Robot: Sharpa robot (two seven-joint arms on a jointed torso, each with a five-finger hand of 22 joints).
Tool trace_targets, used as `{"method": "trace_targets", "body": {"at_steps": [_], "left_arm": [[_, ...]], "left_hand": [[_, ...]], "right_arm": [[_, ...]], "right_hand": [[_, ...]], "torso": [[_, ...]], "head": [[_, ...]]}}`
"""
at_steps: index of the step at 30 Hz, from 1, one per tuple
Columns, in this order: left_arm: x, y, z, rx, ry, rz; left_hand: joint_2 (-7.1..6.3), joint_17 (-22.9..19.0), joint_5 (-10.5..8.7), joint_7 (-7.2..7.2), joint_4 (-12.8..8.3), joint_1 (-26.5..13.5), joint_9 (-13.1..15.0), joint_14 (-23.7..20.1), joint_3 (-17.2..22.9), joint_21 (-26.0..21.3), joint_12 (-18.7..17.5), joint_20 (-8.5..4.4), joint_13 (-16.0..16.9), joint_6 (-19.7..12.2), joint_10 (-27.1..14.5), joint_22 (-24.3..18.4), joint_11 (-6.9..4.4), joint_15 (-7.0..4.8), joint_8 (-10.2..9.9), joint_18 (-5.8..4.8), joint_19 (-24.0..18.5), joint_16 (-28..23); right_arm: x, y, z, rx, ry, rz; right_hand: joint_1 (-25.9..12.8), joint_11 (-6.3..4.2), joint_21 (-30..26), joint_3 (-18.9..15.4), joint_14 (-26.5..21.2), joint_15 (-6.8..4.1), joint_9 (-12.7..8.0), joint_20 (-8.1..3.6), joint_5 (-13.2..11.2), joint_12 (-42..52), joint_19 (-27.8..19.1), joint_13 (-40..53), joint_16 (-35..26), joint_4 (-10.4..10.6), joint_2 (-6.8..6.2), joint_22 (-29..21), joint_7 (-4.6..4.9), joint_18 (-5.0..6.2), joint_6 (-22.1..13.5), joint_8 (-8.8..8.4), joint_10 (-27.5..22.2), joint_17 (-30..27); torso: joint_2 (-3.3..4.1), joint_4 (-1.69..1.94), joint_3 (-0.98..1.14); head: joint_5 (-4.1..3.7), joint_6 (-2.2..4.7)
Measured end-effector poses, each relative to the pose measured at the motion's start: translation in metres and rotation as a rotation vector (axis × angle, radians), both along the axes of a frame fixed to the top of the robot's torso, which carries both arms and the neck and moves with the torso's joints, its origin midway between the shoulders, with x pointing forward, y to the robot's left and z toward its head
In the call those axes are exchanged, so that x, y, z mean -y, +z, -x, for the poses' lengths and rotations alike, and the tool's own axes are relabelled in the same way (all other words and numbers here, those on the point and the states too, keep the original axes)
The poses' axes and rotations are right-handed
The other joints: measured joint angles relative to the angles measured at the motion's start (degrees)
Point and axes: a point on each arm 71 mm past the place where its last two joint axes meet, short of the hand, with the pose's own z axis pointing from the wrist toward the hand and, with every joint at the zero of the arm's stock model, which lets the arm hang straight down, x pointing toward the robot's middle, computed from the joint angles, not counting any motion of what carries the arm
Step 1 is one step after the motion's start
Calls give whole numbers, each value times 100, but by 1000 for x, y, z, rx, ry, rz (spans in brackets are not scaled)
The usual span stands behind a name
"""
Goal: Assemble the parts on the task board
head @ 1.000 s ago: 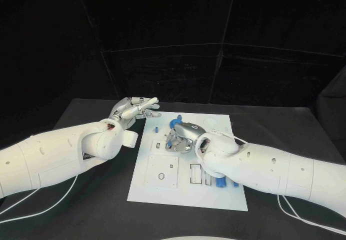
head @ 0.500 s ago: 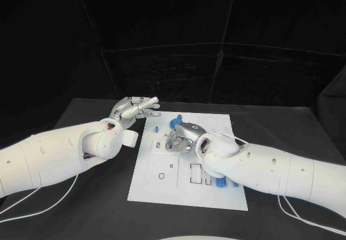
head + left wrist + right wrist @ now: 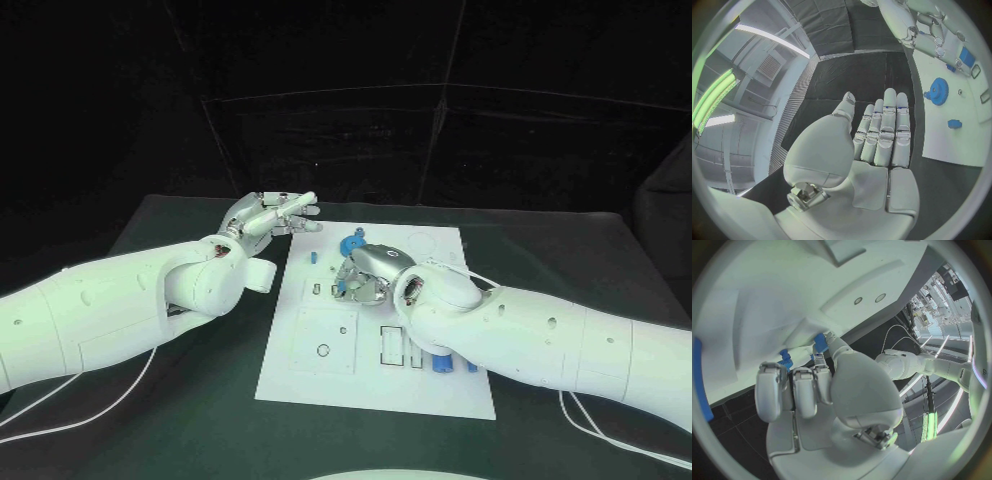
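Right hand [image 3: 368, 272] low over board [image 3: 332, 375], fingers curled, pinching blue part [image 3: 821, 342]. Left hand [image 3: 268, 216] off board's far-left corner, fingers straight, holding nothing.

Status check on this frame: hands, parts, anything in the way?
Left hand open, off the board's edge. Right hand over task board, fingertips on a small blue part; grip unclear. Blue gear lies free.

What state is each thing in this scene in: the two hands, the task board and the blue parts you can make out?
left hand: open, fingers straight, holding nothing, off the board's far left corner.
right hand: over the board, fingers curled down at a small blue part.
task board: flat on the table.
blue gear: lying on the board.
small blue piece: lying on the board, apart from the gear.
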Motion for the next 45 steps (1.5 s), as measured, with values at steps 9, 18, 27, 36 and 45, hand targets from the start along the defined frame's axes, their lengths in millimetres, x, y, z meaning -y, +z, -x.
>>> {"method": "trace_targets", "body": {"at_steps": [9,18,27,36,45], "left_arm": [[0,0,0,0,0,0],[0,0,0,0,0,0],[0,0,-1,-1,1,0],[0,-1,-1,-2,2,-1],[0,-1,-1,-3,1,-1]], "left_hand": [[0,1,0,0,-2,0,0,0,-2,0,0,0,0,0,0,0,0,0,0,0,0,0],[0,7,0,0,-17,0,0,0,-17,0,0,0,0,0,0,1,0,0,0,0,0,-21],[0,12,0,0,-17,0,0,0,-17,-25,-21,0,0,0,0,-4,0,0,-23,0,0,-22],[0,12,0,0,-17,0,0,0,-16,-25,-21,0,0,0,0,-4,0,0,-23,0,0,-22],[0,11,0,0,-16,0,0,0,-16,-25,-21,0,0,0,0,-3,0,0,-23,0,0,-22]], "right_arm": [[1,0,0,1,0,7],[1,0,0,2,-3,13],[2,-1,0,0,-9,17],[2,-1,0,1,-15,17],[4,-2,0,8,-31,10]], "right_hand": [[-67,20,0,0,0,0,1,0,-7,-62,0,-4,0,0,-67,0,3,0,3,-5,-20,-1],[-140,74,0,-23,-16,15,-22,0,-7,-128,0,4,0,24,-200,0,-46,0,49,-108,-74,-1],[-230,142,0,-38,-22,63,-40,42,22,-257,0,4,0,39,-291,0,43,0,-165,-218,-184,-2],[-302,163,0,-87,-21,103,-21,62,23,-315,20,3,0,88,-437,0,54,1,-213,-236,-245,-2],[-444,192,0,-278,-21,103,-21,84,-159,-423,-2,3,0,197,-579,0,71,1,-302,-281,-317,-3]], "torso": [[0,1,-2],[3,-3,-2],[2,-2,-2],[1,-2,-1],[1,1,-2]], "head": [[3,-16],[6,-33],[4,-37],[3,-36],[1,-42]]}}
